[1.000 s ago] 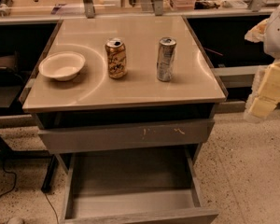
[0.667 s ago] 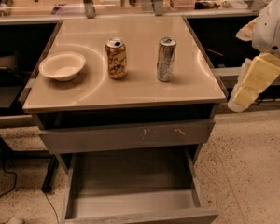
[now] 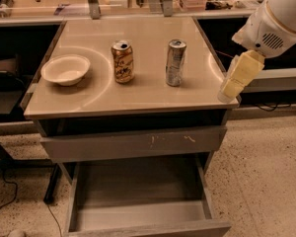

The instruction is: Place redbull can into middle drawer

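Redbull can (image 3: 175, 62) on tabletop (image 3: 138, 92), middle drawer (image 3: 138, 217) open, bare; gripper (image 3: 227, 93) at tabletop's right edge, openness unclear.

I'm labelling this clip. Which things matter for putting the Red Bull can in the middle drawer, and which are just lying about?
For the job: slim silver can; open drawer; hand, beside the table, at its right edge.
Lying about: gold can; bowl; shut scratched drawer.
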Tool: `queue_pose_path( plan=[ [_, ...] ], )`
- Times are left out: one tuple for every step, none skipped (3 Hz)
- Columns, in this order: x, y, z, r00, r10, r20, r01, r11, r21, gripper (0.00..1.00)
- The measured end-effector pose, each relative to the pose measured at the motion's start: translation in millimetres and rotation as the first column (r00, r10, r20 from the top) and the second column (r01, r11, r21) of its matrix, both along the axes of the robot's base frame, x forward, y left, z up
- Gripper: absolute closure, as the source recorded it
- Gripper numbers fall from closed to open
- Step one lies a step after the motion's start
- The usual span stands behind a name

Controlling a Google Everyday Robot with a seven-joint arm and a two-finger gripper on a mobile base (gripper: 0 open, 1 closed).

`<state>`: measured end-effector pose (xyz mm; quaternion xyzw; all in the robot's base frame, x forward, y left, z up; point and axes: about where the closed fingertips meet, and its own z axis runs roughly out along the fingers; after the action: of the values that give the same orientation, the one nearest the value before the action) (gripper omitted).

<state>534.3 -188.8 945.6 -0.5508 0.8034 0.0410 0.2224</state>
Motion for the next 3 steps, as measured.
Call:
queue_pose_path(
  plan=[
    [22, 9, -17, 0.9984, -0.057, -0.006, 0.057, 0.992, 0.115, 0.0],
    [58, 24, -40, 0.9922, -0.12, -0.034, 0.125, 0.963, 0.238, 0.0],
    [85, 38, -55, 0.9886, -0.141, -0.054, 0.151, 0.938, 0.313, 0.0]
  ],
)
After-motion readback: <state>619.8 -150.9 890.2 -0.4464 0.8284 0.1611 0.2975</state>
